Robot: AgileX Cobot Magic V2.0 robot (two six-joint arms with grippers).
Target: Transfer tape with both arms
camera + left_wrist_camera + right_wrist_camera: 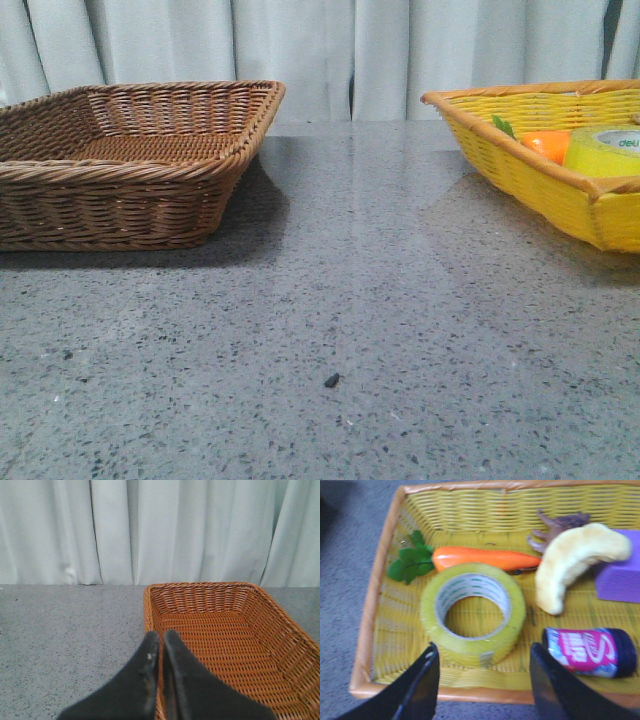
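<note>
The tape [473,614], a wide yellow roll with a white core and green lettering, lies flat in the yellow basket [367,610]. It also shows in the front view [606,150] at the far right, inside the yellow basket [540,180]. My right gripper [484,656] is open and empty, above the basket's near rim, with the tape just beyond its fingertips. My left gripper [160,639] is shut and empty over the near left rim of the brown wicker basket [250,645]. Neither gripper shows in the front view.
The brown wicker basket [130,160] stands at the left of the grey table [330,300]. Beside the tape lie an orange carrot [480,558], a pale banana [570,560], a purple block [622,565] and a pink-labelled can [590,651]. White curtains hang behind.
</note>
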